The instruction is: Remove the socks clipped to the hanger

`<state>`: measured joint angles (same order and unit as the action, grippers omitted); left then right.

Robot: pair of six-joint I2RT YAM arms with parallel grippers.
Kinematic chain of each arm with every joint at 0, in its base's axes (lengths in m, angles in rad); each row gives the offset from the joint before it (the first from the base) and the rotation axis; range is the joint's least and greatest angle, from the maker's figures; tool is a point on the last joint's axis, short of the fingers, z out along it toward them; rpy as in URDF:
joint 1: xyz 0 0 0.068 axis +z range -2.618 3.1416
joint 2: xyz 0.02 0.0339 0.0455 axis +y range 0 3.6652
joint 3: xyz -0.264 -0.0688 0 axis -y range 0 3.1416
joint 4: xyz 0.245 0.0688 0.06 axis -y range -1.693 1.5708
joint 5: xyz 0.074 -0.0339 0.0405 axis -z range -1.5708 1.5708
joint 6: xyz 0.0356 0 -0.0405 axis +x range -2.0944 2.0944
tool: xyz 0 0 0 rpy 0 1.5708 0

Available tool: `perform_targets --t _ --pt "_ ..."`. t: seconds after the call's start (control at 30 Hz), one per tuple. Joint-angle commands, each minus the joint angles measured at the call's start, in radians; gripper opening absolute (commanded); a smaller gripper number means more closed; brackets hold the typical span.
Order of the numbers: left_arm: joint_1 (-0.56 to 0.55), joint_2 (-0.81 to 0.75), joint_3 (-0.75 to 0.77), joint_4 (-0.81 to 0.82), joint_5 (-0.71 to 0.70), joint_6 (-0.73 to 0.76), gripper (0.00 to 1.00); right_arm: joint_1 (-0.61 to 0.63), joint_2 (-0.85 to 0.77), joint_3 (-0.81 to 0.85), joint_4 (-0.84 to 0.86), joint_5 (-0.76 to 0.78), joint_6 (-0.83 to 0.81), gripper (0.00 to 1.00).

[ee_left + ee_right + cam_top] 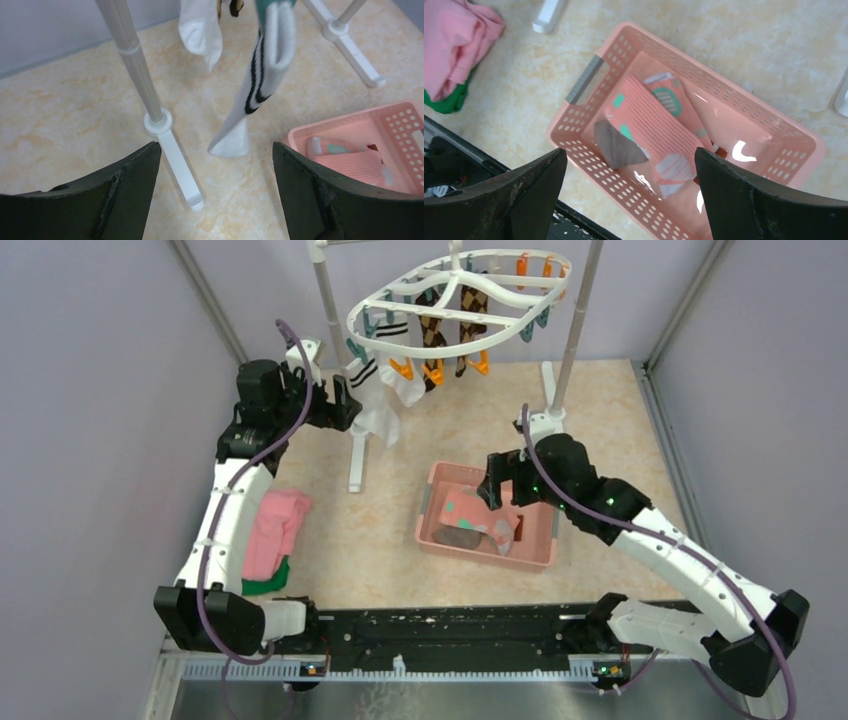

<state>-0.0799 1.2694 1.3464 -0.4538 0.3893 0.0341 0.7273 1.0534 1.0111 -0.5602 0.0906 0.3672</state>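
Note:
The white oval hanger (460,290) hangs at the back with orange and teal clips. Clipped to it are two white socks with black stripes (372,375) (260,85) and brown argyle socks (432,330). My left gripper (345,405) (216,147) is open and empty, just left of the nearer striped sock and level with its lower end. My right gripper (497,490) (630,152) hovers open and empty over the pink basket (440,540) (774,125). In the basket lie pink spotted socks (659,130) and a grey-brown sock (616,147).
Folded pink and green cloths (272,535) (454,45) lie at the left. The rack's poles (330,310) (578,310) stand on white feet (175,160) (355,55) on the table. Grey walls close in both sides and the back.

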Motion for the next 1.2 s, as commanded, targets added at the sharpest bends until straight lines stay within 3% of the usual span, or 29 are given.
perform_targets --t 0.0,0.07,0.17,0.37,0.47,0.63,0.87,1.17 --pt "0.005 -0.003 -0.010 0.192 0.168 0.001 0.88 -0.002 -0.053 -0.002 0.103 -0.030 -0.018 0.99" --pt "0.005 0.017 -0.003 0.220 0.230 -0.019 0.87 -0.002 -0.055 -0.013 0.148 -0.049 -0.036 0.99" --pt "0.005 0.071 0.028 0.224 0.294 -0.032 0.77 -0.003 -0.065 -0.027 0.227 -0.066 -0.079 0.99" --pt "0.005 0.107 0.064 0.221 0.345 -0.024 0.31 -0.001 -0.112 -0.118 0.430 -0.126 -0.125 0.99" --pt "0.003 0.090 0.057 0.226 0.385 -0.032 0.16 0.001 -0.115 -0.162 0.523 -0.141 -0.147 0.99" --pt "-0.012 0.042 0.007 0.256 0.448 -0.142 0.15 0.033 -0.068 -0.183 0.648 -0.119 -0.195 0.99" --pt "-0.105 0.024 -0.039 0.299 0.338 -0.282 0.15 0.124 0.079 -0.135 0.846 -0.040 -0.317 0.99" --pt "-0.186 0.102 0.072 0.245 0.263 -0.356 0.14 0.140 0.308 -0.007 1.088 0.041 -0.418 0.99"
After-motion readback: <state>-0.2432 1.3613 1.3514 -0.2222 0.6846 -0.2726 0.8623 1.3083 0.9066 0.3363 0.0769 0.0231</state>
